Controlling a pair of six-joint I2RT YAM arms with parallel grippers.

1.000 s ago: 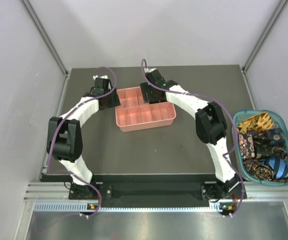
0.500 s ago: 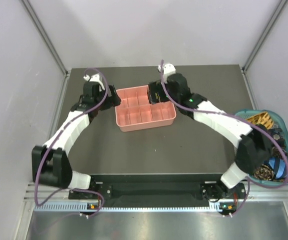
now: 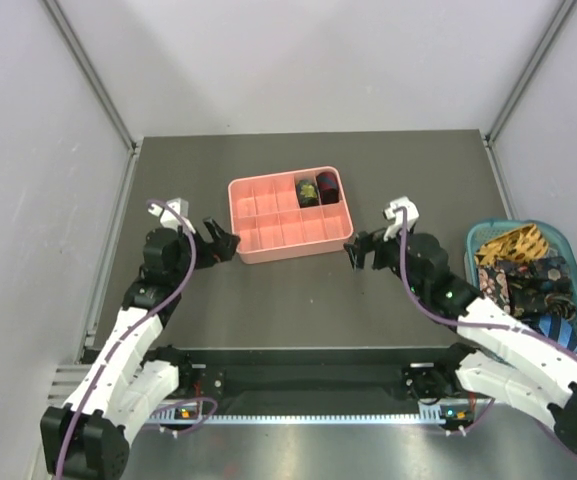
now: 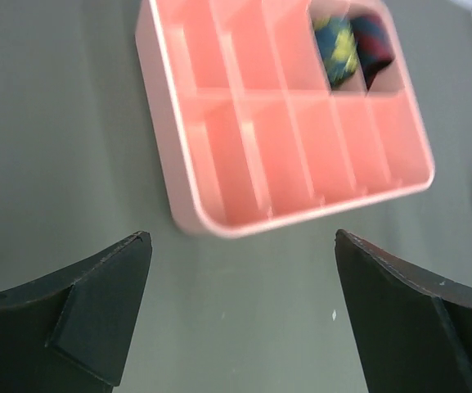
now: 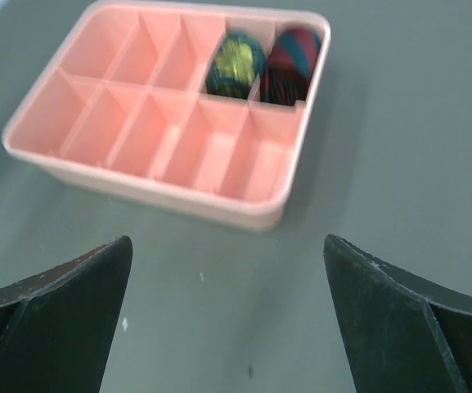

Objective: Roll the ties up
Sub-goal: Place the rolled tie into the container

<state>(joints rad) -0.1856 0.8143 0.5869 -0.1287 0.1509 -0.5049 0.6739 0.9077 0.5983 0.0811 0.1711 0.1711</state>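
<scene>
Left pincer [image 3: 222,241], right pincer [image 3: 358,252]: both spread wide, empty, high over counter [image 3: 298,310], just before tray [image 3: 293,254].
Unrolled ties [image 3: 528,290]: heaped in basket [image 3: 516,225] at counter's right edge. Likely risk: several snag together; silky fabric slips from grip.
Tray far row: two coils [image 5: 236,61] side by side; jostling could unroll them.

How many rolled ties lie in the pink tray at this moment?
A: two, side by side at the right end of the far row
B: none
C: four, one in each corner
A: a yellowish rolled tie and a reddish rolled tie fill neighbouring far-right compartments of the pink tray; the other compartments hold nothing.
</scene>
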